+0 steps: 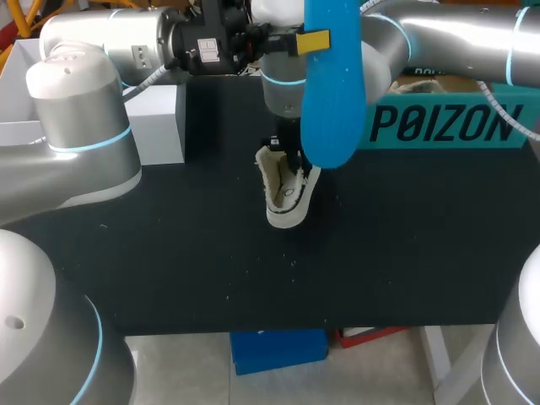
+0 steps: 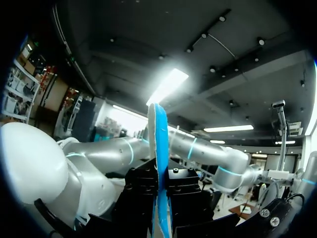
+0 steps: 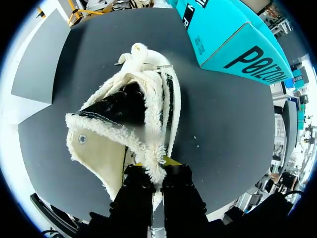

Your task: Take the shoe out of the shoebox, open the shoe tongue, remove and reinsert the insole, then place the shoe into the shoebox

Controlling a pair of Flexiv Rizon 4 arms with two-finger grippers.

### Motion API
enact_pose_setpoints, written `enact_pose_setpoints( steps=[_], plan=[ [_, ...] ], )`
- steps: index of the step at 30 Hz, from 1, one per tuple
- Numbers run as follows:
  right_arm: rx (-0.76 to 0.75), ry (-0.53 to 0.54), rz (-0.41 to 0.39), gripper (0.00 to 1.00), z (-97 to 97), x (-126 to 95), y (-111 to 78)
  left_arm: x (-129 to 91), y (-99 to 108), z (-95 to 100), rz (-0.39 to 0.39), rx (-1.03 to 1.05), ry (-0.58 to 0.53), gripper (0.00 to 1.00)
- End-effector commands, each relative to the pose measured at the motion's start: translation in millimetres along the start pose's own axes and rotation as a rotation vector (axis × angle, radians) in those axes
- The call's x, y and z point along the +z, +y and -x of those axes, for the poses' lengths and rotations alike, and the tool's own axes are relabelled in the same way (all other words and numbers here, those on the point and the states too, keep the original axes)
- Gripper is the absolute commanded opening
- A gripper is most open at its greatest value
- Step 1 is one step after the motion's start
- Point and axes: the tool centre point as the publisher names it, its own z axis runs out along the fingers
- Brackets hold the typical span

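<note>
The black bench [image 1: 169, 270] is the biggest thing here. On it, past the right tool [image 1: 291, 159] and well apart from it, stands the blue-green shoebox [image 3: 213, 25]. It has big dark letters [image 1: 447, 125] on its side (I will not read them out). A white box [image 1: 156, 118] sits under the left arm, far to the side of both tools.

The shoe [image 1: 283, 192] is not in the shoebox. It lies on the bench right under the right tool. It is cream, with fluffy stuff all round its opening and a cream inside. There is a small round mark [image 1: 289, 193] on its side, too small to read.

The right tool comes straight down onto the shoe. Its two fingers are pinched tight on the fluffy edge, one on each side, so it is gripping the shoe.

The blue insole [image 1: 331, 93] is out of the shoe. The left tool [image 1: 314, 40] holds it up in the air, standing on end, higher than the shoe and not touching it. In the left wrist view its two dark fingers [image 2: 141, 191] press the insole from both sides, so this tool is closed on it.
</note>
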Motion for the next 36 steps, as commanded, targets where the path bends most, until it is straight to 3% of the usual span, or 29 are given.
enact_pose_setpoints(
  steps=[1, 9, 10, 11, 12, 19, 27, 34, 36],
  plan=[
    [0.017, 0.024, 0.030, 0.00, 9.2, 7.1, -4.7, 0.7, 0.5, 1.3, 0.000, 0.002, -0.001, 0.00],
    [0.067, 0.062, 0.028, 0.02, 22.8, 19.1, -5.9, 0.7, 0.5, 1.3, 0.000, 0.002, -0.001, 0.00],
    [0.070, 0.066, 0.027, 0.16, 23.5, 19.6, -6.0, 0.7, 0.5, 1.3, 0.000, 0.002, -0.001, 0.00],
    [0.079, 0.078, 0.023, 0.37, 24.2, 20.0, -6.3, 0.7, 0.5, 1.3, 0.000, 0.002, -0.001, 0.00],
    [0.087, 0.091, 0.018, 1.00, 25.3, 19.9, -6.6, 0.7, 0.5, 1.3, 0.000, 0.002, -0.001, 0.00],
    [0.175, 0.247, -0.025, 1.00, 39.7, 18.1, -2.6, 0.7, 0.5, 1.3, 0.000, 0.002, -0.001, 0.00],
    [0.193, 0.552, -0.018, 1.00, 52.3, 2.1, 5.6, 0.7, 0.5, 1.3, 0.000, 0.002, -0.001, 0.00],
    [0.056, 0.868, 0.164, 1.00, 55.5, -31.4, 6.0, 0.7, 0.5, 1.3, 0.000, 0.002, -0.001, 0.00],
    [0.032, 0.881, 0.190, 1.00, 56.1, -36.8, 5.6, 0.7, 0.5, 1.3, 0.000, 0.002, -0.001, 0.00]
  ],
)
